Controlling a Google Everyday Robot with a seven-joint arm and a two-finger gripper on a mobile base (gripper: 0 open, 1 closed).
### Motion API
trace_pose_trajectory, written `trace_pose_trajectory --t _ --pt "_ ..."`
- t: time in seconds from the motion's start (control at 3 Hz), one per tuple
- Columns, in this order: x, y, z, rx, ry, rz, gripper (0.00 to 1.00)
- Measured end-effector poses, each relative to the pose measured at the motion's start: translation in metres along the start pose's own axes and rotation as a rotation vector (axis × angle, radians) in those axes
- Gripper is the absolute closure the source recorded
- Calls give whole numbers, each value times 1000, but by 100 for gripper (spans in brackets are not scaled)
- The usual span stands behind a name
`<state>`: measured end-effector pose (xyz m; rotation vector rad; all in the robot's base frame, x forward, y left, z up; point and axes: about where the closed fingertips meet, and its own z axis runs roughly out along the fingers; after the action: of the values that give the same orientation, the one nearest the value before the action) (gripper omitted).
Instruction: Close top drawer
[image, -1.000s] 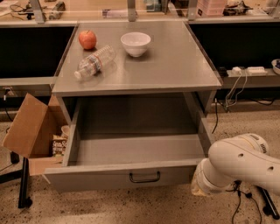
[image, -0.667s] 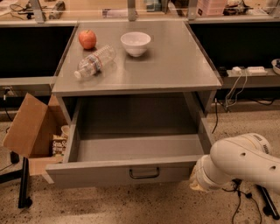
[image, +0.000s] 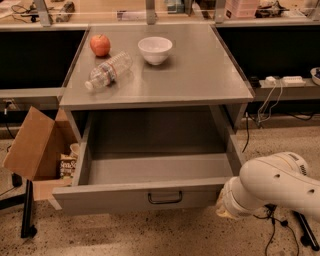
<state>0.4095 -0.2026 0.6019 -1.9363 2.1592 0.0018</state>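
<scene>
The top drawer is a wide grey metal drawer, pulled far out of the cabinet, and its inside is bare. A small dark bar handle sits at the centre of its front panel. My white arm reaches in from the lower right. My gripper is at the arm's tip, against the right end of the drawer front, mostly hidden by the wrist. No other drawers show.
On the grey cabinet top lie a red apple, a plastic bottle on its side and a white bowl. An open cardboard box stands left of the drawer. Cables and a power strip are on the right.
The drawer front has slid a little inward toward the cabinet, and my arm has followed it slightly up and left.
</scene>
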Motion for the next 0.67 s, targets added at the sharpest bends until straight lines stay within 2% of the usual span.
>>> trace_pose_trajectory --t 0.33,0.67 --pt "0 0 0 0 0 0 28" --pt "0 0 0 0 0 0 4"
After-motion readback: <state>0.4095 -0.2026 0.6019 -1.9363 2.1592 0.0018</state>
